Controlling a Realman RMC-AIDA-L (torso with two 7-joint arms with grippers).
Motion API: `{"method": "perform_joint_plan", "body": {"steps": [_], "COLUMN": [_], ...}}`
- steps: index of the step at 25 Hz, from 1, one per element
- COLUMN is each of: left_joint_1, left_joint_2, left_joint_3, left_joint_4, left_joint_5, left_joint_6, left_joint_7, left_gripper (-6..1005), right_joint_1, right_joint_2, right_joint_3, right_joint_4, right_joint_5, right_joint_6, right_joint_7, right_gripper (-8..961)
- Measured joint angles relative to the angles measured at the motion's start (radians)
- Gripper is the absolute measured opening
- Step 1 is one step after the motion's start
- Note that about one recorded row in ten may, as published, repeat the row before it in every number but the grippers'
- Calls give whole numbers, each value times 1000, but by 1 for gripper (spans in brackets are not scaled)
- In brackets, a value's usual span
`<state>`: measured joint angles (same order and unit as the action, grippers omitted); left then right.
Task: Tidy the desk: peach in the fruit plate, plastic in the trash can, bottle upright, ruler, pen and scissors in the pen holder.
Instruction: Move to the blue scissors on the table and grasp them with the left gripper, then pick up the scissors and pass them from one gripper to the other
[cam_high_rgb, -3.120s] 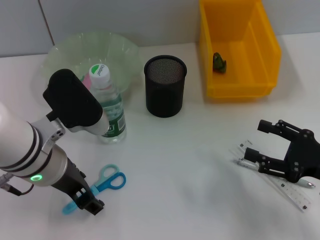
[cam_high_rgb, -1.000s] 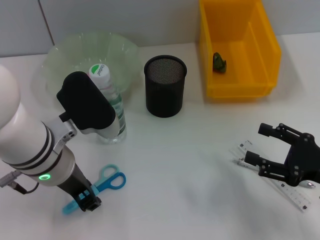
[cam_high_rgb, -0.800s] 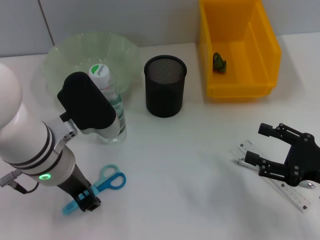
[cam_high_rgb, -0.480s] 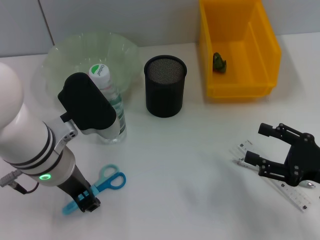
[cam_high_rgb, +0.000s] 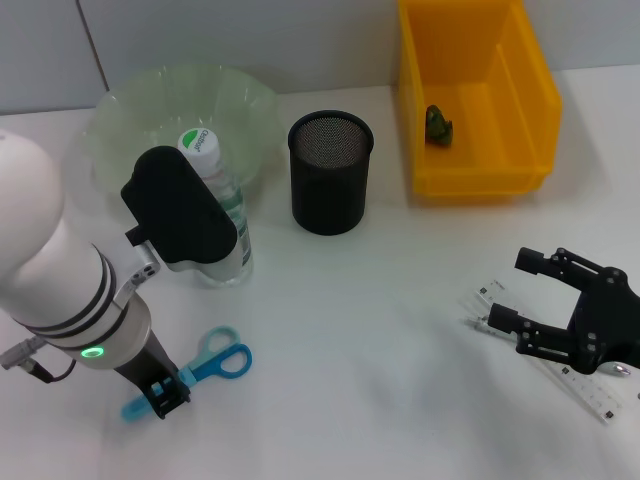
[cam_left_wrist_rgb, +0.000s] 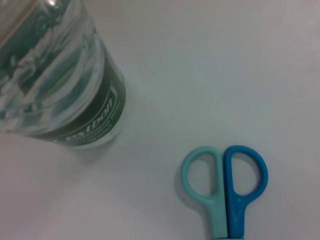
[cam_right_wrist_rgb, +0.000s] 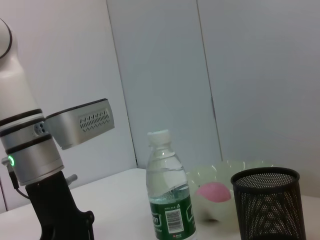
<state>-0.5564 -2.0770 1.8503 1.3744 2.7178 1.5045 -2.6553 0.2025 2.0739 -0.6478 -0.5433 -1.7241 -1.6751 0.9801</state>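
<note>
- Head view: left hand (cam_high_rgb: 160, 398) sits low over the blades of the blue-and-teal plastic scissors (cam_high_rgb: 205, 365), near the upright clear water bottle (cam_high_rgb: 218, 215); its grip cannot be told. Right hand (cam_high_rgb: 560, 305), fingers spread and holding nothing, hovers over the clear ruler (cam_high_rgb: 585, 385).
- Left wrist view: scissors' handles lie flat on the white bench (cam_left_wrist_rgb: 210, 75), ready for pickup.
- Right wrist view: black mesh pen holder (cam_right_wrist_rgb: 269, 204) stands beside the bottle, waiting.

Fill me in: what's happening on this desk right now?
The left gripper is down at the blade end of the blue scissors, which lie flat on the table. The right gripper hangs open over the ruler and pen. The bottle stands upright, the peach sits in the fruit plate, and the pen holder looks empty.
</note>
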Motion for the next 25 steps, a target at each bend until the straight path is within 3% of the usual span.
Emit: {"method": "perform_joint_plan", "body": {"steps": [4, 14, 25], "left_joint_1": [1, 13, 39], "left_joint_2": [0, 1, 4], "left_joint_3": [12, 7, 1], "left_joint_4": [7, 37, 128], "left_joint_5": [6, -4, -38], "left_joint_6": [1, 9, 19], "left_joint_7": [-2, 3, 5], "left_gripper": [215, 226, 237], "right_joint_1": [0, -3, 14], "right_joint_2": [0, 0, 3], "right_joint_3": [-1, 16, 168], "right_joint_4": [0, 0, 74], "right_joint_5": [0, 8, 22], "right_joint_6": [0, -12, -59], "right_joint_7": [0, 0, 0], "right_gripper": [831, 831, 830]}}
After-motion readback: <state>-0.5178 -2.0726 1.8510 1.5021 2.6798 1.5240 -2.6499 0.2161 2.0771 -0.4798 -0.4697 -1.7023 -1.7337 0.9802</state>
